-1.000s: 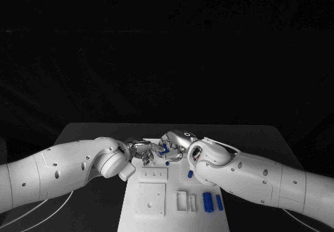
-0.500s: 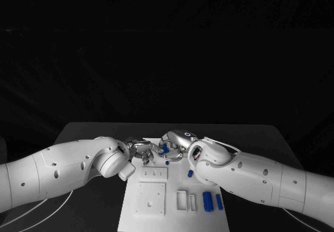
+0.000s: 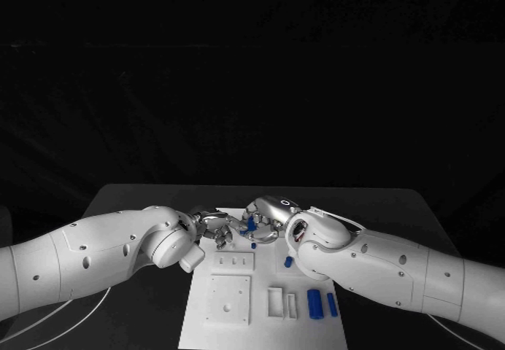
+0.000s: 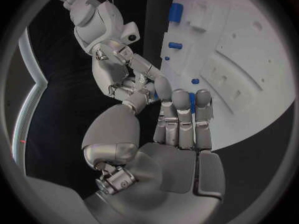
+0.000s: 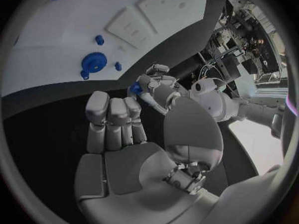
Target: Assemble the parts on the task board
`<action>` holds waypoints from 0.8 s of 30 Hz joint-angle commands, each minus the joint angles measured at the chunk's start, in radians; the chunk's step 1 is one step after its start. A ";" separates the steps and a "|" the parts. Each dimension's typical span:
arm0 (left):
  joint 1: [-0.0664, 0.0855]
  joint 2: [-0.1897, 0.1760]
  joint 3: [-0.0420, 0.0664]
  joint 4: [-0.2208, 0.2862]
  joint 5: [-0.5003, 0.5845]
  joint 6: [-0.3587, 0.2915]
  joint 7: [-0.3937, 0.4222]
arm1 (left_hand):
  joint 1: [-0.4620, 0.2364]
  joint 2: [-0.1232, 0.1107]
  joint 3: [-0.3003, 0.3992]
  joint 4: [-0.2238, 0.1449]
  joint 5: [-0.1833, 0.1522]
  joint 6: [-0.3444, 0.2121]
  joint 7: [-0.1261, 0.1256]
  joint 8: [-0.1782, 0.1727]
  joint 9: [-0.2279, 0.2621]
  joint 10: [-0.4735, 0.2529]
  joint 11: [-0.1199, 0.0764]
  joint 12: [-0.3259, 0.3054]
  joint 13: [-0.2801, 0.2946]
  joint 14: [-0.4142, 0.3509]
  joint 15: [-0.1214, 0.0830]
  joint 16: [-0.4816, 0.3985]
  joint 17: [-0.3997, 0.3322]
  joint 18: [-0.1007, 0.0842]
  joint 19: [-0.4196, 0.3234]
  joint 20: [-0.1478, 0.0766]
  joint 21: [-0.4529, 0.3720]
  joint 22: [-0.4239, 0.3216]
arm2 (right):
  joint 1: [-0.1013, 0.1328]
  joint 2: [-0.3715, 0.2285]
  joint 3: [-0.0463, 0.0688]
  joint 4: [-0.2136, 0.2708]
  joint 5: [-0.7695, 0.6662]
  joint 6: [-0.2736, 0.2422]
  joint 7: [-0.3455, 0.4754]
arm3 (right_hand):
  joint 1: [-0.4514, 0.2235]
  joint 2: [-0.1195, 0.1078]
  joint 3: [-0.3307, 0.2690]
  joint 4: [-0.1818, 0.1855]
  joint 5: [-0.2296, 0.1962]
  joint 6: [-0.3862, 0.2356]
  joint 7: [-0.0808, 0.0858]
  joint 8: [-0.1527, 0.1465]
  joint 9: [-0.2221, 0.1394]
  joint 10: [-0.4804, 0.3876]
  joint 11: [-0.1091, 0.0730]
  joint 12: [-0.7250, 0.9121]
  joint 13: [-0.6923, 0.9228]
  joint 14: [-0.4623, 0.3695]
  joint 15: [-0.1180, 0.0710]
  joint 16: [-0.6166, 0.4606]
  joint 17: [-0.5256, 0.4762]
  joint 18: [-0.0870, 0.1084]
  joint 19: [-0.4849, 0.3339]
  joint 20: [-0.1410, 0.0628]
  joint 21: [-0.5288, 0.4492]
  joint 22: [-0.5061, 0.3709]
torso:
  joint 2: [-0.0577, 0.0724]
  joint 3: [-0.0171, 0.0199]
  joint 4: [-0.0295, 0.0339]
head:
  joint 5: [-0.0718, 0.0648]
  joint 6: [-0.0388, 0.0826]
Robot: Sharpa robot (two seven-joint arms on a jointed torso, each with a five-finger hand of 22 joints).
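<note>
The white task board (image 3: 226, 310) lies at the middle of the black table (image 3: 126, 200), running from six o'clock up toward the two hands, which meet over its far end; the left hand (image 3: 216, 232) comes in from nine o'clock, the right hand (image 3: 263, 219) from three o'clock, and the two are close together, fingertips almost touching. A small blue part (image 3: 248, 225) sits between them; in the right wrist view it shows pinched at the left hand's fingertips (image 5: 144, 87); in the left wrist view the right hand's fingers (image 4: 144, 73) are curled in close around the same spot, and whether they also grip the part I cannot tell. On the board four loose blue parts can be counted in the head view: two cylinders (image 3: 314, 304) side by side at five o'clock, one short piece (image 3: 287, 260) near the right wrist, and one tiny peg (image 3: 254, 246) just below the hands; the right wrist view adds one blue gear (image 5: 94, 62).
</note>
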 commanded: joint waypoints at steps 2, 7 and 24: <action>0.000 -0.002 0.000 -0.001 -0.022 0.006 -0.004 | 0.016 0.028 0.008 -0.006 0.008 0.027 -0.006 0.014 0.032 0.003 -0.009 0.006 -0.002 0.007 -0.009 0.009 -0.003 -0.015 -0.008 -0.148 0.005 -0.003 | 0.000 -0.003 0.000 -0.007 0.021 -0.021 0.011 | -0.015 -0.039 -0.013 0.030 -0.024 0.014 0.045 -0.014 0.006 -0.019 0.004 -0.016 -0.010 0.000 0.000 -0.009 -0.001 0.084 0.000 -0.007 -0.011 0.003 | 0.000 0.0003 -0.0008 | 0.001 0.001; -0.001 -0.002 0.000 0.001 -0.030 0.019 -0.009 | 0.013 0.029 0.011 -0.015 0.023 0.034 -0.009 0.021 0.044 0.009 -0.011 0.008 -0.003 0.011 -0.012 0.014 -0.007 -0.015 -0.009 -0.149 0.011 -0.006 | 0.000 -0.007 0.000 -0.017 0.028 -0.040 0.011 | -0.006 -0.059 -0.017 0.051 -0.031 -0.028 0.058 -0.039 -0.002 -0.036 0.016 -0.030 -0.016 -0.004 0.012 -0.017 -0.003 0.084 -0.008 -0.012 -0.022 0.000 | 0.000 -0.0003 -0.0005 | 0.001 0.001; -0.002 -0.007 -0.002 -0.001 -0.156 0.015 -0.022 | 0.007 0.021 0.014 -0.025 0.044 0.046 -0.015 0.032 0.072 0.023 -0.017 0.017 -0.004 0.021 -0.017 0.027 -0.013 -0.014 -0.007 -0.153 0.022 -0.015 | 0.000 -0.063 0.000 -0.043 0.107 -0.111 0.047 | 0.011 -0.084 -0.043 0.074 0.066 -0.131 0.098 -0.095 -0.024 -0.082 0.056 -0.056 -0.040 -0.042 0.050 -0.047 -0.007 0.084 -0.049 0.001 -0.063 -0.005 | 0.000 0.0004 -0.0002 | 0.008 0.000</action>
